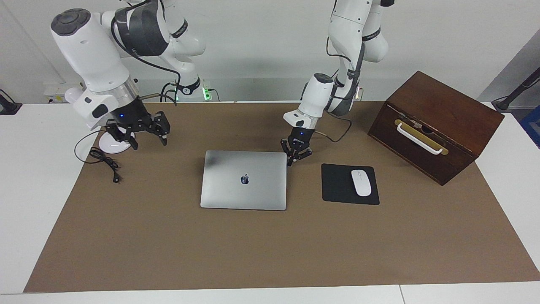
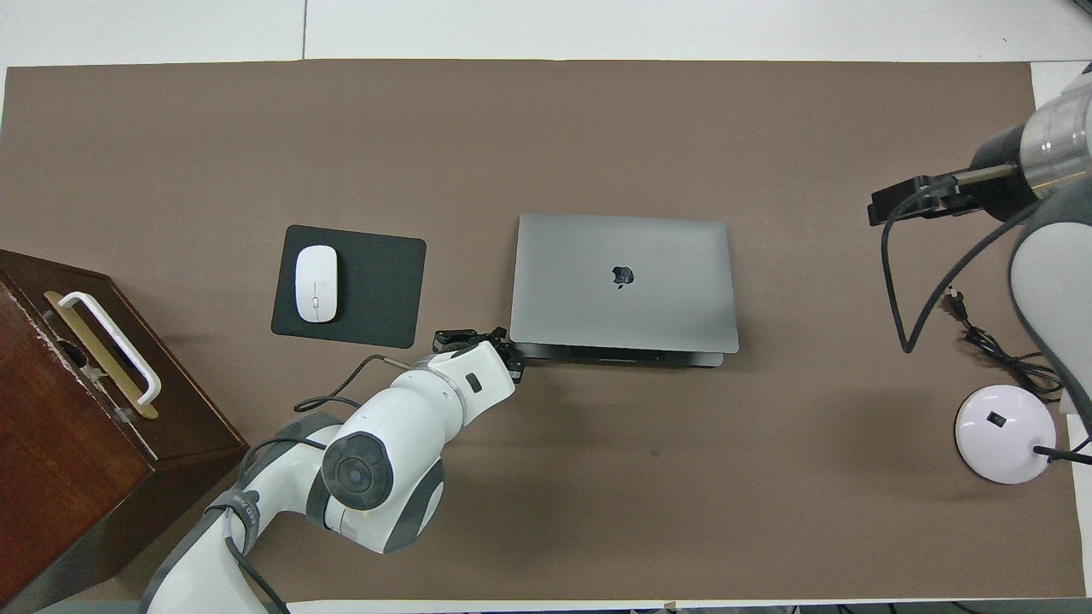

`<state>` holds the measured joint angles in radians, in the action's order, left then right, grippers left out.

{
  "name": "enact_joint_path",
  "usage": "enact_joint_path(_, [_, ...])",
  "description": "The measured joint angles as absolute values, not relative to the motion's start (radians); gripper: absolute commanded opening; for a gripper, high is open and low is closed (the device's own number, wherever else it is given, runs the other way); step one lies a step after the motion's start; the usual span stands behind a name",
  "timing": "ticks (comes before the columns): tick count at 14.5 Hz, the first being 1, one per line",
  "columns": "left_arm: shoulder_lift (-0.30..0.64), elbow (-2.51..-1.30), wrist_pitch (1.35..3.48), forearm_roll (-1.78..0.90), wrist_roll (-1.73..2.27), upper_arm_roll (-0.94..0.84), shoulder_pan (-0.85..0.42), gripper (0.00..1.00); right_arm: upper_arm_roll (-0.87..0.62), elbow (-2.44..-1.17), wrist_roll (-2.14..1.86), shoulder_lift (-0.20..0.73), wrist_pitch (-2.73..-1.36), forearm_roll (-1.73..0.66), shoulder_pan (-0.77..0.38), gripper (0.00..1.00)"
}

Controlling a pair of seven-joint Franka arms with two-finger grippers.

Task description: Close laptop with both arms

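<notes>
laptop (image 1: 244, 179) lid lies flat; lift the left gripper (image 1: 297, 153), fingers shut, straight off its corner; right gripper (image 1: 138, 128) hangs open above the brown mat.

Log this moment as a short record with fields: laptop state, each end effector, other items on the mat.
laptop: thin silver-grey metal laptop, lid down flat, logo up
left end effector: at the laptop's corner nearest the robots, toward the mouse pad
right end effector: open, raised over the brown mat near the white desk lamp base
beside laptop: white mouse on black mouse pad
left arm's end: dark wooden box with a white handle
</notes>
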<state>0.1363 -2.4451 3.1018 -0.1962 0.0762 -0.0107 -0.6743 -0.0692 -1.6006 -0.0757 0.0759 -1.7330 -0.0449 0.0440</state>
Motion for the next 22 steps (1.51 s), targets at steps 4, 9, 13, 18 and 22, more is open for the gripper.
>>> enact_joint_path(4, [0.01,-2.44,2.851,-0.197,0.076,-0.008,-0.636,0.0,-0.068,-1.61,-0.076,0.031,-1.645,0.008,0.11,1.0])
enact_joint_path(9, [-0.074,-2.369,2.585,-0.197,0.075,0.002,-0.593,0.0,-0.068,-1.716,-0.081,-0.008,-1.711,0.009,0.17,1.0])
enact_joint_path(13, [-0.076,-2.238,2.359,-0.197,0.067,0.006,-0.513,0.0,-0.075,-1.776,-0.081,-0.034,-1.747,0.009,0.166,1.0])
enact_joint_path(18, [-0.101,-2.132,2.186,-0.179,0.054,0.011,-0.347,1.0,-0.082,-1.781,-0.081,-0.044,-1.749,0.009,0.163,1.0])
enact_joint_path(22, [-0.12,-2.034,2.051,-0.175,0.043,0.014,-0.197,1.0,-0.081,-1.781,-0.081,-0.044,-1.749,0.009,0.165,1.0])
